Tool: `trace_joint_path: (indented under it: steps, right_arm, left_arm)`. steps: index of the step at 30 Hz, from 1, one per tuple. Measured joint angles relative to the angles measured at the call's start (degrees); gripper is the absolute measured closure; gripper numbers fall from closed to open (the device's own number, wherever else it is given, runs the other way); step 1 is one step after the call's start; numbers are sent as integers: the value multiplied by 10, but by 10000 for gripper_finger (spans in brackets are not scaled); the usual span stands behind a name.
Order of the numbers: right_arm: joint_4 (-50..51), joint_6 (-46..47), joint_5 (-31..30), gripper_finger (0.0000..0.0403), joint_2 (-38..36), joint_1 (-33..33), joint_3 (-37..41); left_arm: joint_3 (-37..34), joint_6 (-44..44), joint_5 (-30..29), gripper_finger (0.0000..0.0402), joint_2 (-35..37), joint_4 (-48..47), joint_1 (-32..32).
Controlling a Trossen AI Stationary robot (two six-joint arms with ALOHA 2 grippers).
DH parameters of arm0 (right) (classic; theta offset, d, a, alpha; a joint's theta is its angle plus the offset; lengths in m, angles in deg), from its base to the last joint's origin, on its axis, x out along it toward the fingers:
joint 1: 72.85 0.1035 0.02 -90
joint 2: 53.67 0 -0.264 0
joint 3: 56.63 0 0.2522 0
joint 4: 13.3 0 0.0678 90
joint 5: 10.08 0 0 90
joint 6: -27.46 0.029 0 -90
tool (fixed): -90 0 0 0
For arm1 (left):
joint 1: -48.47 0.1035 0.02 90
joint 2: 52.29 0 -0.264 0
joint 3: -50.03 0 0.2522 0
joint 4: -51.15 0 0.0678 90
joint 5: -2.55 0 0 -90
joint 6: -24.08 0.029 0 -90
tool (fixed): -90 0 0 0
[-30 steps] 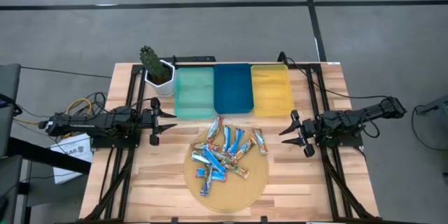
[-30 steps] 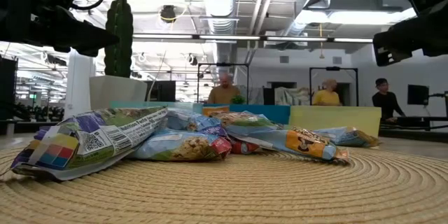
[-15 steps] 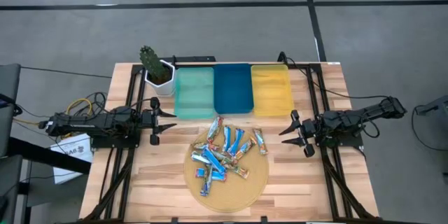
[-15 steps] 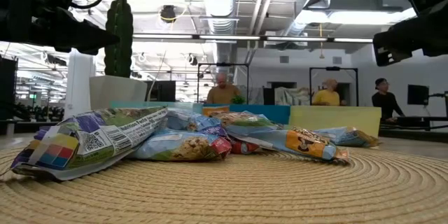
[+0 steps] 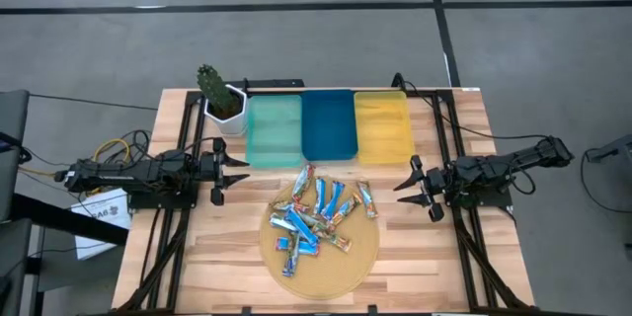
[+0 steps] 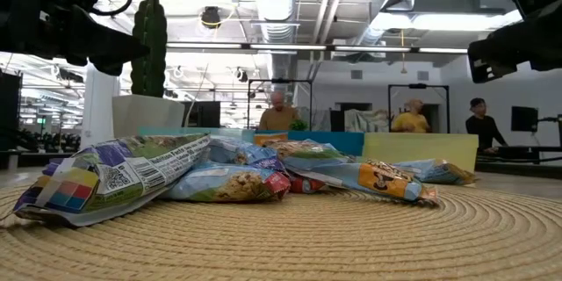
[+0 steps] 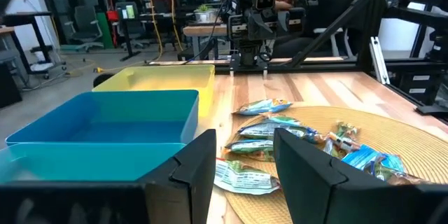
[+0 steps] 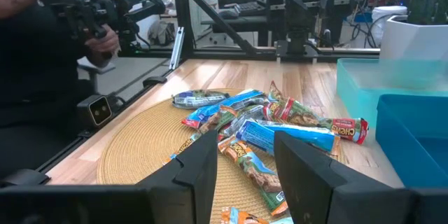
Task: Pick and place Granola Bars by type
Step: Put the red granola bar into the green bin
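Nothing on the table has moved since the earlier frames; both arms are still. Wooden table (image 5: 425, 257) carrying a round woven mat (image 5: 321, 267). Behind it, teal tray (image 5: 274, 128), blue tray (image 5: 329, 123) and yellow tray (image 5: 382, 124), all without bars. Potted cactus (image 5: 219, 99) beside the teal tray. Granola Bars (image 5: 318, 217) heaped on the mat. Left gripper (image 5: 229, 170) and right gripper (image 5: 407, 187) flank the mat, jaws spread, holding nothing.
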Motion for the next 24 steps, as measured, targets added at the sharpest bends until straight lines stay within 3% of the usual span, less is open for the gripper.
trace_joint_path:
  steps: [12, 24]
  right_arm:
    - [0, 0, 0, 270, 0, 0, 0]
    - [0, 0, 0, 270, 0, 0, 0]
  left_arm:
    - [5, 14, -13, 264, -19, -4, -1]
    - [107, 37, -97, 264, -216, -4, -67]
